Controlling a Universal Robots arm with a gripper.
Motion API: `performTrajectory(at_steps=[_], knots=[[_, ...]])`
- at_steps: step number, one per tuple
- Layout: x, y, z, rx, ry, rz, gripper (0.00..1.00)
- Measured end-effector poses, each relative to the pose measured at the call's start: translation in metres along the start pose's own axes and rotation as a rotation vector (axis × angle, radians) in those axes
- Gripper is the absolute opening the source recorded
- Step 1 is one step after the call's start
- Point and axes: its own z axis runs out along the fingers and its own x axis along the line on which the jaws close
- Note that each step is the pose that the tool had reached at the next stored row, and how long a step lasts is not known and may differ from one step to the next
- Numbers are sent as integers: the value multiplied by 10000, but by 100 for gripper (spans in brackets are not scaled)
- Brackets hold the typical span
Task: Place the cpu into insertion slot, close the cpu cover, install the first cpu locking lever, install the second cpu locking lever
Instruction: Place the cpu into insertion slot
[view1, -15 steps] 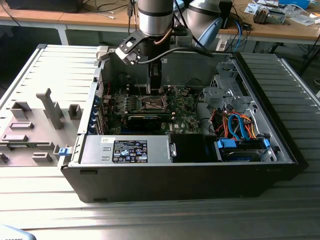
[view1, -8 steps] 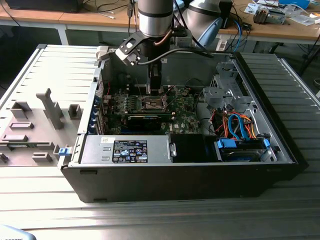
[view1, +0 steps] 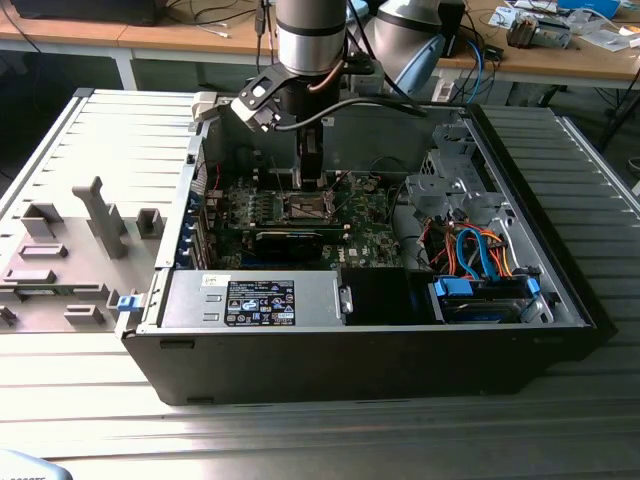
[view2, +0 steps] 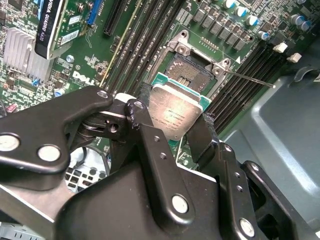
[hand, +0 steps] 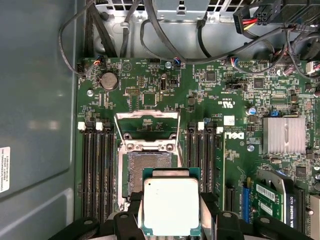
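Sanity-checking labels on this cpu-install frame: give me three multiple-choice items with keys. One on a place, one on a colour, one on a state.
1. Where is the cpu?
A) gripped in the hand, not yet in the insertion slot
B) seated in the insertion slot
C) lying on the table outside the case

2. What colour is the board around the insertion slot?
A) blue
B) green
C) red

3. How does the cpu cover stand?
A) shut over the empty insertion slot
B) swung open
C) shut over a seated cpu

Answers:
1 A: both wrist views show the cpu in the hand's grip, with the insertion slot bare beyond it.
2 B: the board is green in both wrist views.
3 B: the cpu cover lies tipped back, off the bare insertion slot.
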Motion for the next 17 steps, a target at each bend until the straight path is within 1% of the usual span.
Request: performTrajectory(at_steps=[17], knots=[[38, 0, 24, 0, 0, 0, 54]])
